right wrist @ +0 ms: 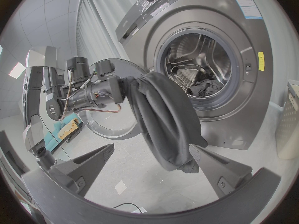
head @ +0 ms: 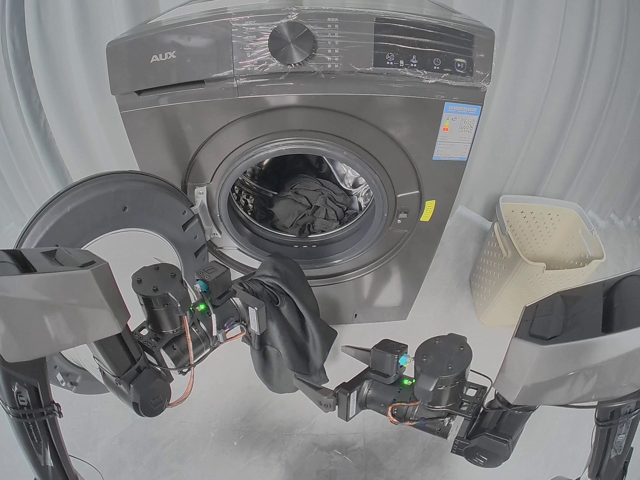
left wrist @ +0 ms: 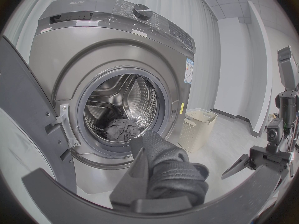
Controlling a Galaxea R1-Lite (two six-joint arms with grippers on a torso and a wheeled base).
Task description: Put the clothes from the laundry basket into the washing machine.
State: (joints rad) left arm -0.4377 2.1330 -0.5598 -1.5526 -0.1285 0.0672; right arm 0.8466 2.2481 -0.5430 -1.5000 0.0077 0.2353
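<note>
- Left gripper: jaws clamped on a dark grey cloth garment, which I see hanging just before the grey front-loading washing machine.
- Right gripper: jaws spread, empty, beside the garment's hem.
- Dark crumpled clothes inside the machine's drum.
- Cream perforated plastic laundry basket right of the machine.

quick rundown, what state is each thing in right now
door, swung open
drum, dark clothes piled inside
black garment, hanging from the left gripper in front of the opening
left gripper, shut on black garment
right gripper, open beside the garment's lower edge
basket, upright, no clothes seen inside
</note>
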